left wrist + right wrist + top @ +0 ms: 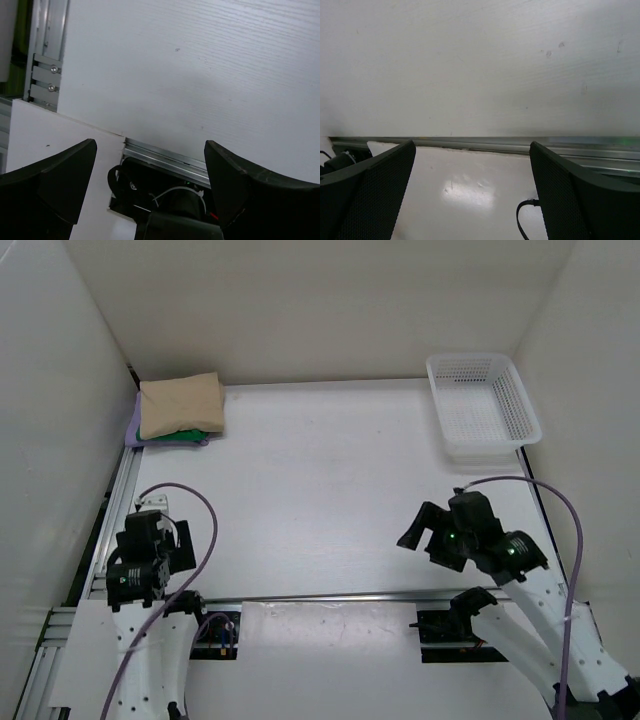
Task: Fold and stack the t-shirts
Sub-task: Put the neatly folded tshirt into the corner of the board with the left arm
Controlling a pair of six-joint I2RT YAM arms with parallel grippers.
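Three folded t-shirts (180,407) sit stacked in the far left corner of the table (320,470) (beige topmost, then green, lavender lowest). The left gripper (150,146) and right gripper (472,145) hover near the front, both spread wide, empty.

The top view looks down over the whole table (320,470) from behind. Both wrist views face down, close, sharing its near rail (485,143).

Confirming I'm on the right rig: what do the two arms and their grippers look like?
Both arms, left arm and right arm, have white links ending in black wrist housings. A purple cable runs along each. The left gripper and right gripper have broad black wedge-shaped fingers; green lights glow on the right wrist.
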